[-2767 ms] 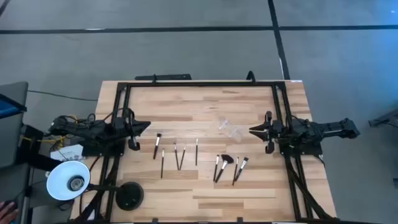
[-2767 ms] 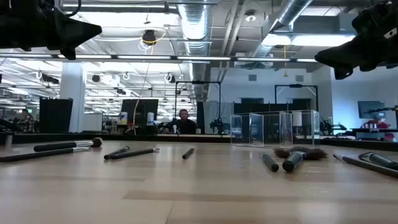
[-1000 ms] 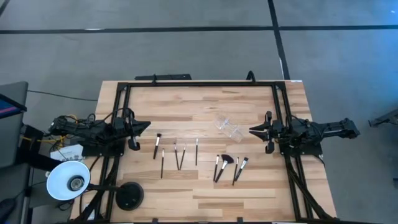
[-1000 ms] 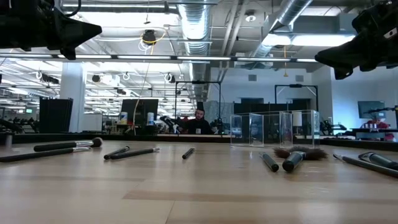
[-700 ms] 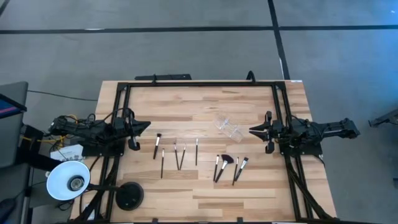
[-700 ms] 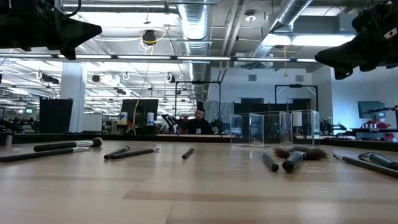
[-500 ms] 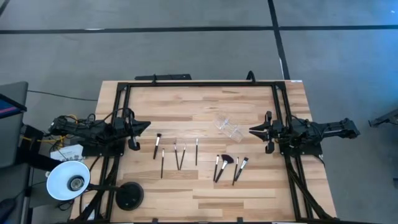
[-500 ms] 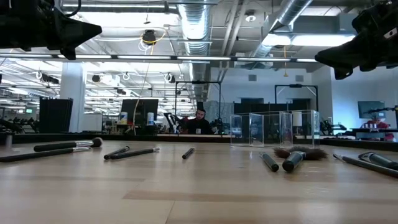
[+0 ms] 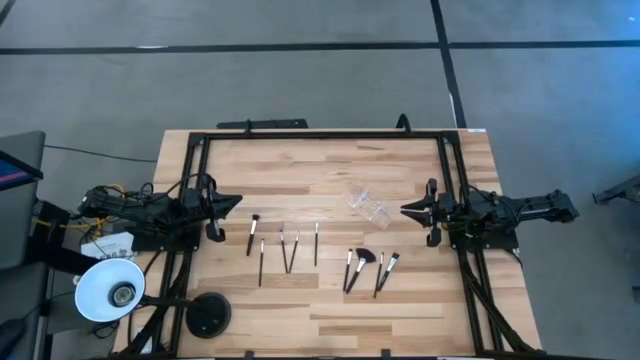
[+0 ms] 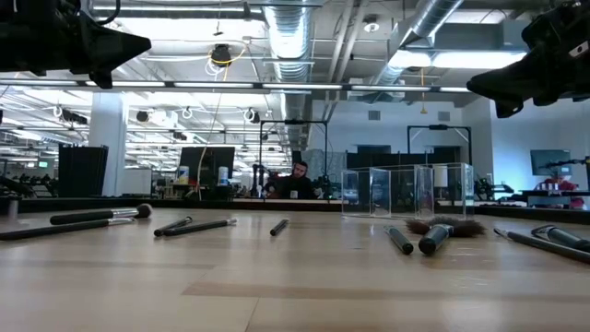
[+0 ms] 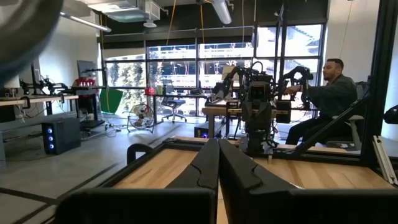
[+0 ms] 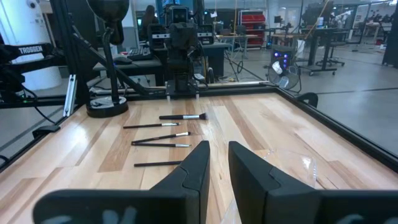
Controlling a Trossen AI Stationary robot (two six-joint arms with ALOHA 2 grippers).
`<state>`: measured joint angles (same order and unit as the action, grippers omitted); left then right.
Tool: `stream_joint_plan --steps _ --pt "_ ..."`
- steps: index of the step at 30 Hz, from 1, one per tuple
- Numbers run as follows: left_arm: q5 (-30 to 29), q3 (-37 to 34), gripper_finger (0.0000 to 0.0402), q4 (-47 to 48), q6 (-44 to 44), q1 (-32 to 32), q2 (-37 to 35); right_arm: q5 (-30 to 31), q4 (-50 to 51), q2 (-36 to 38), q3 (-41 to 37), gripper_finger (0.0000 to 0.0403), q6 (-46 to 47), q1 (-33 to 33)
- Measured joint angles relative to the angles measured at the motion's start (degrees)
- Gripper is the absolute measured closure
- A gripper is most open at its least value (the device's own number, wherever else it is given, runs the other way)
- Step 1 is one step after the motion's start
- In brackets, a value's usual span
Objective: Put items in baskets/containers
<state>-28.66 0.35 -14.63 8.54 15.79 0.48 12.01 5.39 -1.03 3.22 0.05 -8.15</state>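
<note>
Left gripper hangs above the left edge of the counter, fingers pressed together, grasping nothing. Right gripper hangs above the right edge, fingers slightly parted, also empty. Makeup brushes lie flat in two loose groups across the counter's middle, toward the near edge; the fan-headed brush sits in the right group. Clear compartment box stands near the right gripper, apart from all brushes. White lamp shade sits off the near-left corner. A person sits beyond the far edge.
</note>
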Motion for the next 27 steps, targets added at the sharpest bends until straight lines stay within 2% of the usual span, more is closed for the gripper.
stream_joint_plan --steps 27 --pt "-0.07 -0.01 0.0398 -1.50 -0.02 0.02 -0.01 0.00 0.00 0.01 -0.02 0.0351 0.01 0.01"
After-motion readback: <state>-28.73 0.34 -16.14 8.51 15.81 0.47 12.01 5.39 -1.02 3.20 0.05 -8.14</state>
